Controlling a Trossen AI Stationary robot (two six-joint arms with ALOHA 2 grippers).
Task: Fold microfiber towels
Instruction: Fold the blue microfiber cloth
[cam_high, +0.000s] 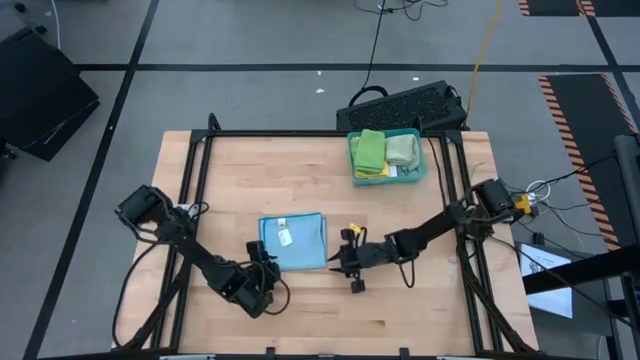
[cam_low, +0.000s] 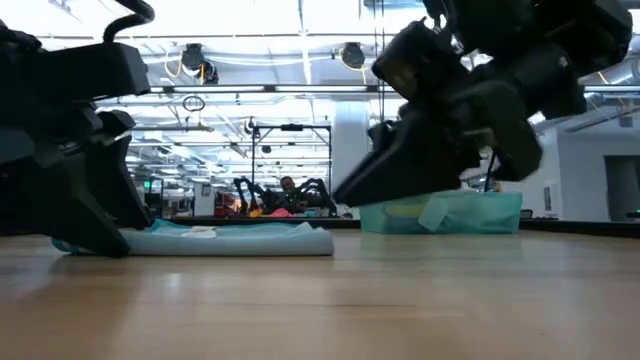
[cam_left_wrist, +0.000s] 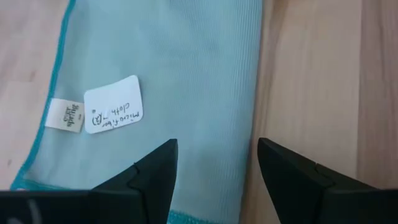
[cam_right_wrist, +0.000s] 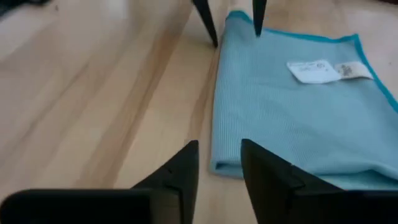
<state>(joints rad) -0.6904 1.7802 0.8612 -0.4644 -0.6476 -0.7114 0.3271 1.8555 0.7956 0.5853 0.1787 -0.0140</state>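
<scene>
a light blue towel (cam_high: 294, 241) lies folded flat near the middle of the wooden tabletop (cam_high: 300, 170), with a white label (cam_left_wrist: 113, 112) and a small sewn tag (cam_left_wrist: 66, 116) showing on its upper face. the left tool (cam_high: 264, 266) sits low at the towel's near left corner, its fingers (cam_left_wrist: 155, 177) spread apart over the towel's edge and gripping nothing; in the left wrist view the cloth runs between and beyond the two dark tips. the right tool (cam_high: 347, 255) is just beside the towel's right edge, its fingers (cam_right_wrist: 180, 171) a narrow way apart and empty, pointing at the folded edge of the cloth. in the low view both tools are down near the tabletop, with the blue towel lying flat between them.

at the far right of the tabletop stands a teal tray (cam_high: 420, 170) holding more towels: a bright green towel (cam_high: 369, 150) and a pale green towel (cam_high: 402, 150) side by side, with a yellow towel (cam_high: 368, 174) showing under them. a black case with a handle lies on the floor beyond the tray.
</scene>
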